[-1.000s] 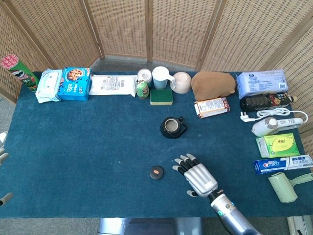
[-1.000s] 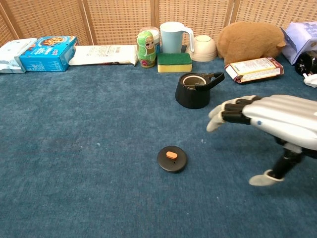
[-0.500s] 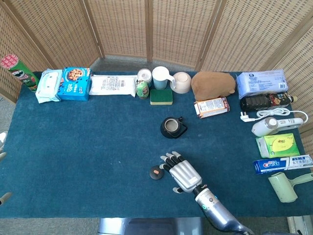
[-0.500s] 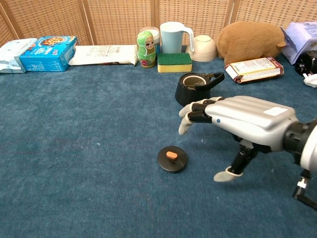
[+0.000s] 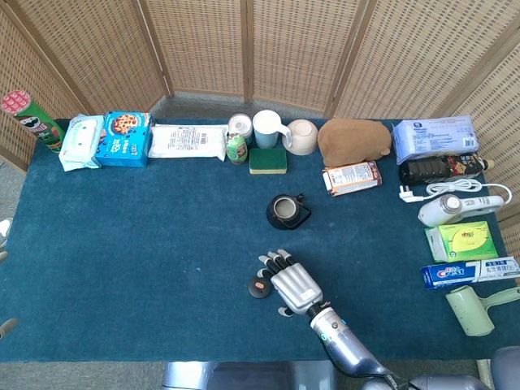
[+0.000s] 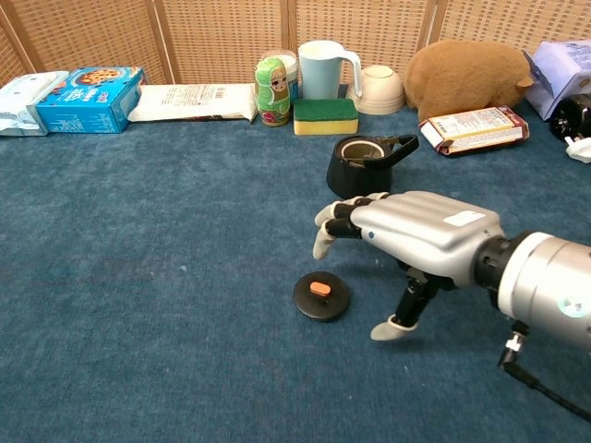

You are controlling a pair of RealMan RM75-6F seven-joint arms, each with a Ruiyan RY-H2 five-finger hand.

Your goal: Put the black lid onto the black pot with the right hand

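Observation:
The black lid (image 5: pixel 259 287) (image 6: pixel 320 296), round with a small orange knob, lies flat on the blue cloth. The black pot (image 5: pixel 287 212) (image 6: pixel 361 165) stands uncovered further back, its handle pointing right. My right hand (image 5: pixel 292 283) (image 6: pixel 413 237) hovers just right of the lid and above it, palm down, fingers spread and slightly bent, thumb hanging below. It holds nothing and does not touch the lid. At the far left edge of the head view, only pale fingertips of my left hand (image 5: pixel 5 327) show.
Along the back stand a green doll figure (image 6: pixel 271 92), a sponge (image 6: pixel 325 115), a pale blue mug (image 6: pixel 321 67), a bowl (image 6: pixel 380 89) and a brown plush (image 6: pixel 466 74). Boxes and toiletries (image 5: pixel 459 240) line the right edge. Packets (image 5: pixel 124 138) sit back left.
My right hand has moved left across the cloth, from well right of the lid to just beside and over it. The lid and pot have not moved.

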